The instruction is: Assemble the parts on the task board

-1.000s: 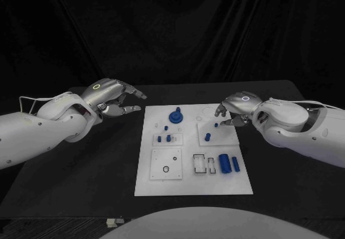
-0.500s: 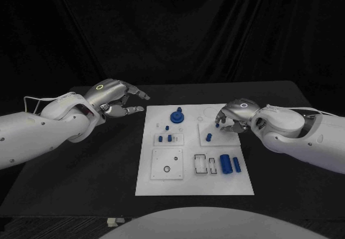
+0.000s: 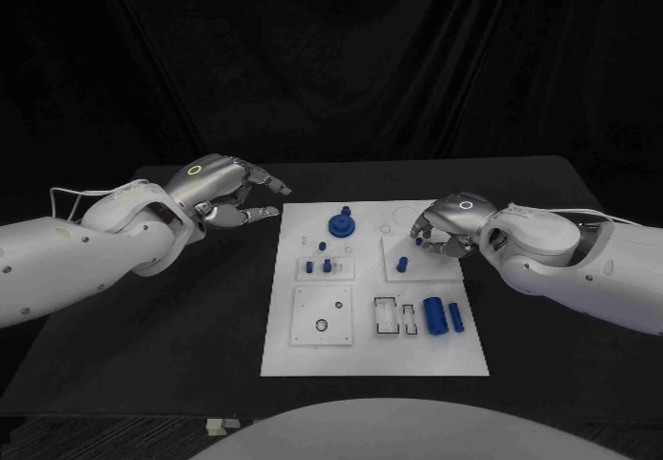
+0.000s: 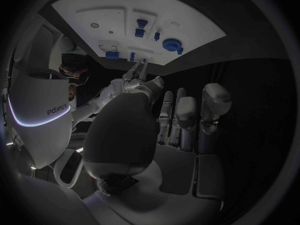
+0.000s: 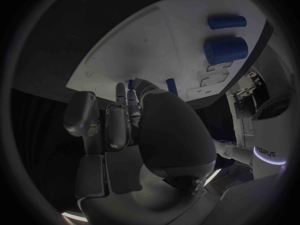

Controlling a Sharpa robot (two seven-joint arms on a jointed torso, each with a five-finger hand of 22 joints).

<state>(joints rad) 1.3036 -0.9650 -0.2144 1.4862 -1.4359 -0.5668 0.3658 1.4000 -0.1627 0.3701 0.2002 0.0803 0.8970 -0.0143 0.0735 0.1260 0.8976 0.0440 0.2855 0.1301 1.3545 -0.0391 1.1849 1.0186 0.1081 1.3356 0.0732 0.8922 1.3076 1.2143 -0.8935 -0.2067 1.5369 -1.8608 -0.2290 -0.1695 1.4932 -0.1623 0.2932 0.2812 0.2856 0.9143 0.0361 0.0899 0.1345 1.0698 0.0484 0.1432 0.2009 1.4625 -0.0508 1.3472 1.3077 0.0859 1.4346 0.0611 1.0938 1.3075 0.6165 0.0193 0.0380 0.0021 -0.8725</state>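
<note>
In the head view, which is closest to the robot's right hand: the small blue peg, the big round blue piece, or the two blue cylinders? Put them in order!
From the right hand:
1. The small blue peg, just below and left of the hand in the picture, on the task board's right half.
2. The big round blue piece, across the board near its far edge.
3. The two blue cylinders, lying nearer the robot's body.

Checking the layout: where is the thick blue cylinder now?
In the head view, the thick blue cylinder lies on the task board, near its right edge, between a thinner blue cylinder and rectangular slots.
</note>
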